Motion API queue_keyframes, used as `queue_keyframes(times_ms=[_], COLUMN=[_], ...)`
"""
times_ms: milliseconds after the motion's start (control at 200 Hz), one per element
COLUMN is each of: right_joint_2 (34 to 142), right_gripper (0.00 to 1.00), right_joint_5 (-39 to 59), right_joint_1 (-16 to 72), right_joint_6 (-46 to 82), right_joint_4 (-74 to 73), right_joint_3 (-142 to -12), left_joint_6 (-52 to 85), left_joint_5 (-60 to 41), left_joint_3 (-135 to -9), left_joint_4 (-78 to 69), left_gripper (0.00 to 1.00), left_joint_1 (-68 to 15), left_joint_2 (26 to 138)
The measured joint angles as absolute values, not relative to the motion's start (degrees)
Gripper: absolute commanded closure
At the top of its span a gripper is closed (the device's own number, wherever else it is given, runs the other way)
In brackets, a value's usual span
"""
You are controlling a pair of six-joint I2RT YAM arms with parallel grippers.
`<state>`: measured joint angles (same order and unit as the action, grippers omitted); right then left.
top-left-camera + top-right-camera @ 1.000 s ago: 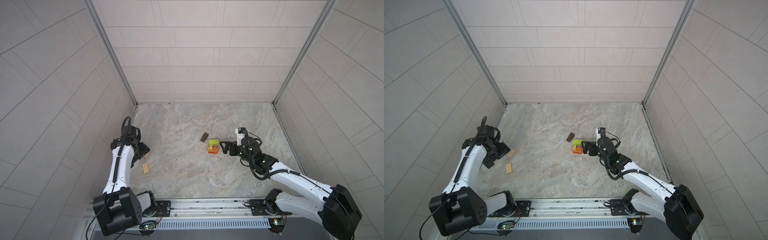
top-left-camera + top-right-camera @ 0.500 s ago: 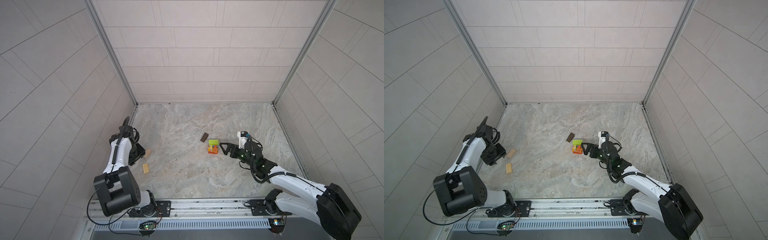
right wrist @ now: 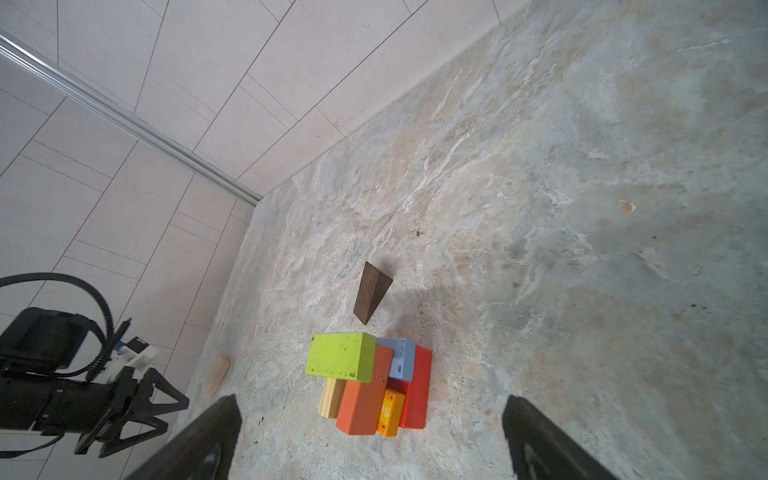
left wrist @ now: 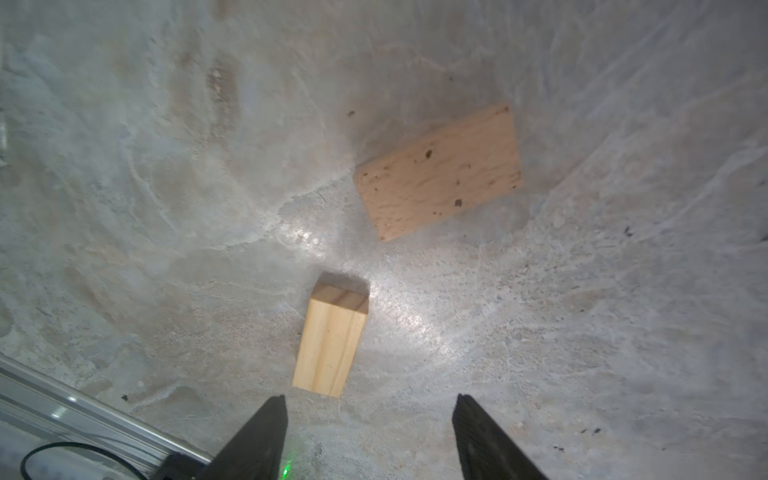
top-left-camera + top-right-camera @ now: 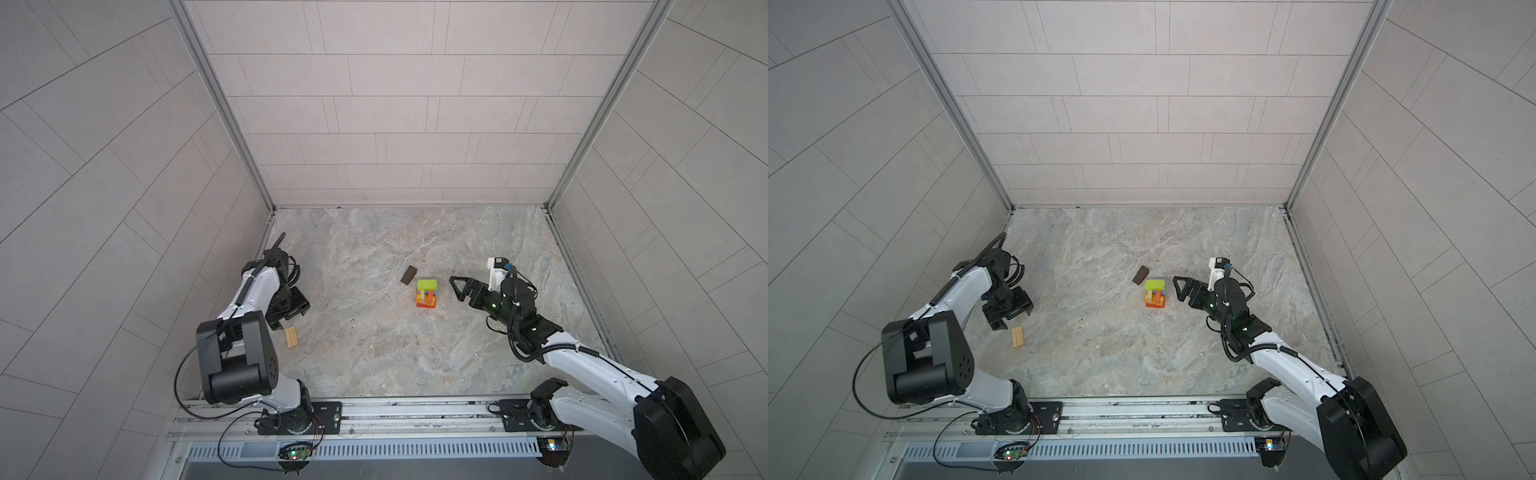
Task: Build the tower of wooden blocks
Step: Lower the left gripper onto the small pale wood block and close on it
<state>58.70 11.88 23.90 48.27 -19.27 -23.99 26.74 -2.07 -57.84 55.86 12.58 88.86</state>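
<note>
Left wrist view, left gripper (image 4: 370, 419) parted, empty, above 2 tan blocks (image 4: 330, 340), right gripper (image 3: 370, 419) wide beside tower (image 3: 370, 382).

2 arms, same build: white link shells, black joint housings, black base mounts bolted to a silver rail. Black cable looping off each; small green LEDs lit on the right arm. Left gripper (image 5: 286, 309) and right gripper (image 5: 461, 286) both black, fingers triangular open-frame; white camera block at right wrist.
</note>
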Motion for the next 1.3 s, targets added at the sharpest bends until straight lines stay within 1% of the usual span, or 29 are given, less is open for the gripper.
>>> queue_keyframes(times_ms=[170, 255, 355, 500, 610, 686, 881, 1151, 1296], right_joint_2=[58.13, 58.00, 58.00, 58.00, 58.00, 58.00, 58.00, 58.00, 58.00], right_gripper=[0.00, 0.00, 0.00, 0.00, 0.00, 0.00, 0.00, 0.00, 0.00], right_joint_5=[12.29, 12.51, 12.67, 12.69, 12.73, 12.73, 12.75, 12.97, 13.08], right_joint_1=[23.18, 23.18, 23.18, 23.09, 22.68, 22.44, 22.35, 22.33, 22.33], right_joint_6=[48.27, 48.27, 48.25, 48.25, 48.21, 48.21, 48.21, 48.21, 48.18], right_joint_4=[-19.00, -18.98, -18.96, -18.90, -18.76, -18.68, -18.63, -18.65, -18.63], right_joint_3=[-23.99, -23.99, -23.99, -23.99, -23.99, -23.99, -23.99, -23.97, -23.97], left_joint_6=[26.50, 26.39, 26.00, 26.59, 28.01, 28.84, 29.52, 26.24, 23.38], left_joint_5=[-0.47, -0.14, -0.14, 2.46, 5.67, 7.42, 8.43, 2.11, -2.04], left_joint_3=[-57.08, -57.06, -57.04, -56.97, -56.97, -56.86, -54.74, -49.67, -47.05], left_joint_4=[54.89, 54.19, 53.71, 54.19, 55.00, 55.31, 53.91, 47.59, 43.88], left_gripper=[0.40, 0.44, 0.45, 0.41, 0.33, 0.30, 0.29, 0.30, 0.30], left_joint_1=[11.03, 9.41, 8.01, 6.20, 5.30, 4.95, 4.82, 5.06, 8.03], left_joint_2=[90.94, 92.18, 93.71, 94.15, 94.19, 94.19, 93.43, 88.79, 85.71])
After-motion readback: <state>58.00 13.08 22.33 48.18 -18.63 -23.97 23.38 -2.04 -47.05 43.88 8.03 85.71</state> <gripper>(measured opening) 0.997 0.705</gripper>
